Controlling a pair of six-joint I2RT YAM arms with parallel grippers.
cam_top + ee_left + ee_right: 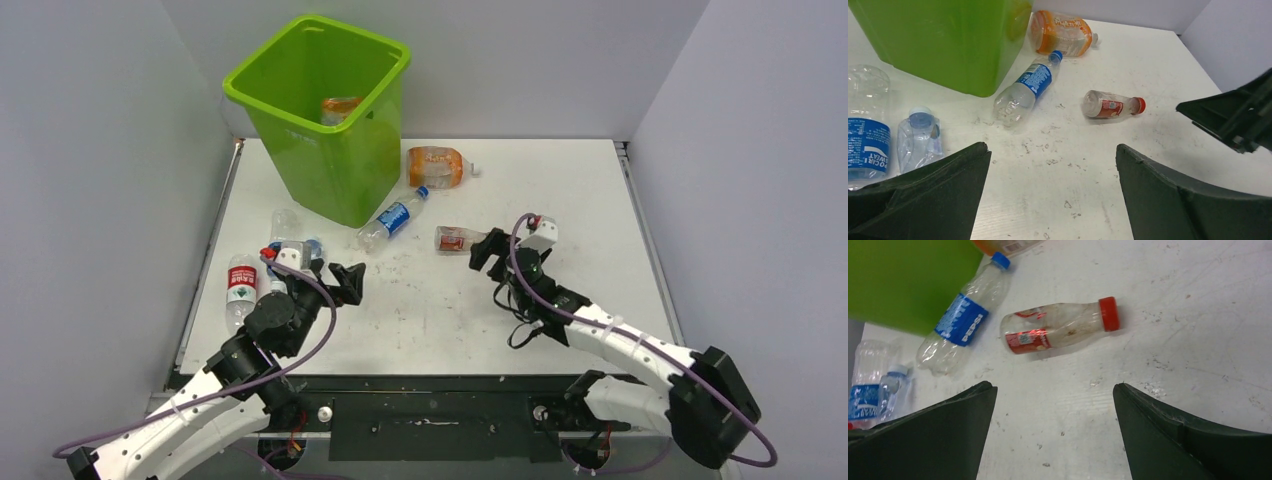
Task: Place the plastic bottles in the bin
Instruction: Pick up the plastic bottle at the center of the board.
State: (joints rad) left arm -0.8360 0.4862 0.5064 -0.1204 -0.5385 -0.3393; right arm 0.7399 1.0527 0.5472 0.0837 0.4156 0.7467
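1. Left gripper (343,283) is hovering, fingers spread, holding nothing;
2. Right gripper (487,250) is hovering spread too, just beside the red-capped bottle (452,239) lying on the table (560,200);
3. Bin (330,170) is standing far left, holding one bottle (340,108).

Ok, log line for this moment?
left tool open, empty | right tool open, facing red-capped bottle | bin: orange-labelled bottle visible inside

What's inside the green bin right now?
One orange-labelled bottle shows inside the bin, partly cut off by the near rim. The walls hide the bottom, so more bottles there cannot be ruled out.
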